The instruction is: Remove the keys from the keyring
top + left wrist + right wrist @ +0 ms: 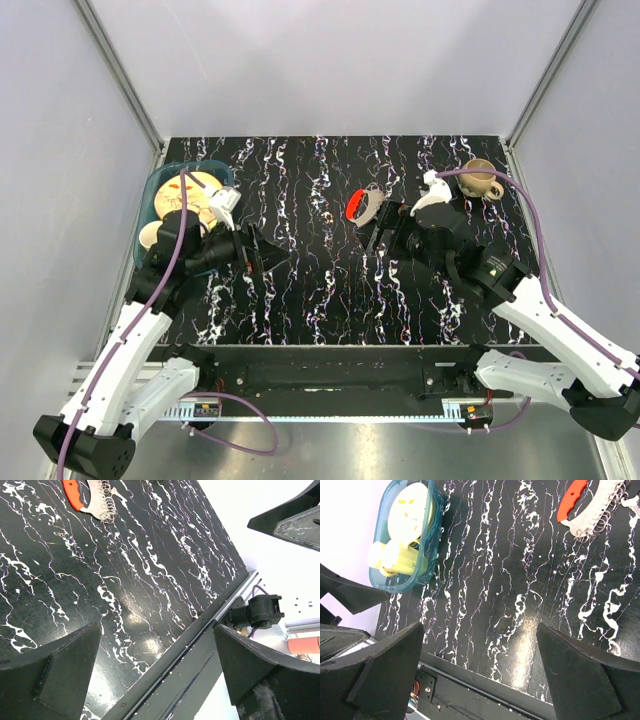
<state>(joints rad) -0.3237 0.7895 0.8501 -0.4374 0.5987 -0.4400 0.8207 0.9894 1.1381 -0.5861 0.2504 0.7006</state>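
The keys [370, 207] lie flat on the black marbled table, right of centre, bunched with a bright red piece [357, 205]. The thin keyring loops [377, 189] lie at their far end. The bunch also shows in the left wrist view [95, 502] and in the right wrist view [596, 511], at the top edge of each. My right gripper [379, 236] is open and empty, just near of the keys and not touching them. My left gripper [268, 256] is open and empty, well to the left of the keys. Both hover over bare table [160, 675] [480, 670].
A blue tub [160, 185] holding plates and cups stands at the back left, also in the right wrist view [380, 577]. A tan mug [481, 178] stands at the back right. A metal rail [200, 630] runs along the table's near edge.
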